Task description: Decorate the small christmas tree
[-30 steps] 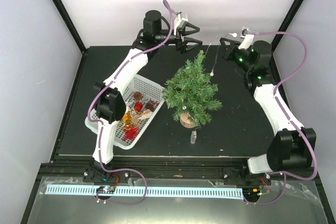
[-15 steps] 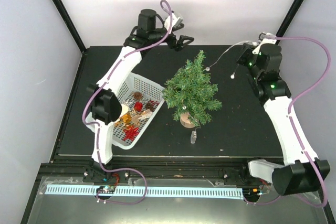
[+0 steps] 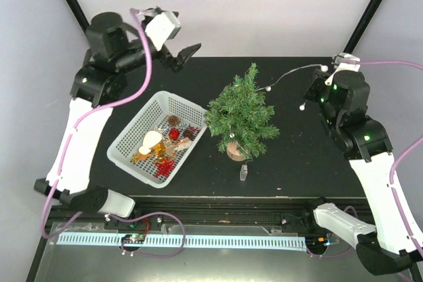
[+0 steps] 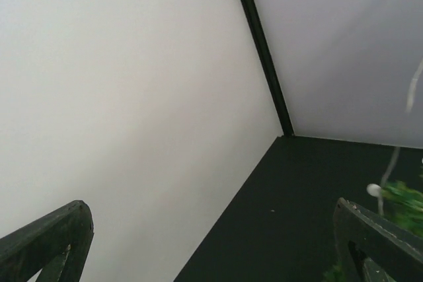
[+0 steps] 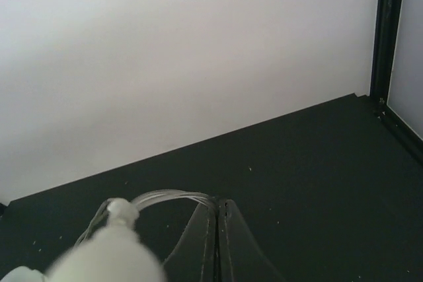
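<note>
Hovering with left gripper (image 3: 185, 57) spread wide and empty over the table's (image 3: 297, 156) far-left corner | pinching a string of lights (image 3: 287, 76) in the pressed-together right gripper (image 5: 217, 229), cord reaching toward the treetop | keeping the tree (image 3: 241, 113) upright mid-table, just right of the white basket (image 3: 132, 125) of ornaments

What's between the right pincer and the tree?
Top view: a clear light string with white bulbs spans from the right pincer to the upper branches of the small christmas tree.

The white bulb (image 5: 106, 262) on the light string (image 5: 165, 197) is blurred and cut off below; ornaments (image 3: 165, 146) in the basket (image 3: 132, 123) are too small to name.
</note>
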You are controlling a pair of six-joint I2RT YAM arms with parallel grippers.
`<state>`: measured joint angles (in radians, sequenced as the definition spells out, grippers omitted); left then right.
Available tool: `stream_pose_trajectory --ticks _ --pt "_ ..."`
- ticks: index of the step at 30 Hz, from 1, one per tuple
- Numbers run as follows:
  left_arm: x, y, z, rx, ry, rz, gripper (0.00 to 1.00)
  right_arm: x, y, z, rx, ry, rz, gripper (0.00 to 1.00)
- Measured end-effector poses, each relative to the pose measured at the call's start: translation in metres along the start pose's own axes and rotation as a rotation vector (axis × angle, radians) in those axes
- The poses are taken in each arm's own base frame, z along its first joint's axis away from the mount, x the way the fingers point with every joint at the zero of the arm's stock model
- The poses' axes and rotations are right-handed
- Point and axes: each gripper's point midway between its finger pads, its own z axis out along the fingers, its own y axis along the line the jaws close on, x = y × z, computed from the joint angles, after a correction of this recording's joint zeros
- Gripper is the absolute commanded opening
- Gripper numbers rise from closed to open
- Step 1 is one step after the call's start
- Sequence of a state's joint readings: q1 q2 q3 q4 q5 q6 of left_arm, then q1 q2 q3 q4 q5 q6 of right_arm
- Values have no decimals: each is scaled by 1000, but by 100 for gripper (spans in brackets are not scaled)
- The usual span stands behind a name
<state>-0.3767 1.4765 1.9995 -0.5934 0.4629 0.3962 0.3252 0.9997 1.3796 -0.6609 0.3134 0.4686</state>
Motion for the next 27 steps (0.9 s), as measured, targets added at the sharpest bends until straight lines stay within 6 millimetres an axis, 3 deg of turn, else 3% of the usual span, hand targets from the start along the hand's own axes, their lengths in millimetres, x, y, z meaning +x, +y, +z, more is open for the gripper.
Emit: stream_pose_trajectory --ticks 2,5,11,16,22,27 --pt "-11 -11 -22 12 -15 10 99 -3 2 -13 -6 5 -7 1" --pt "-9 -36 -39 70 -6 11 99 -6 3 -32 -22 10 -13 1" --pt "32 -105 -54 306 72 -17 99 8 -2 -59 -56 74 -26 1" --pt "58 -147 -65 484 123 -35 99 25 3 -72 -127 150 -32 1" --pt "65 -165 -69 567 130 -39 99 45 26 -84 -253 244 -62 1" --pt "70 -176 -64 611 141 -51 99 66 60 -93 -369 329 -129 1"
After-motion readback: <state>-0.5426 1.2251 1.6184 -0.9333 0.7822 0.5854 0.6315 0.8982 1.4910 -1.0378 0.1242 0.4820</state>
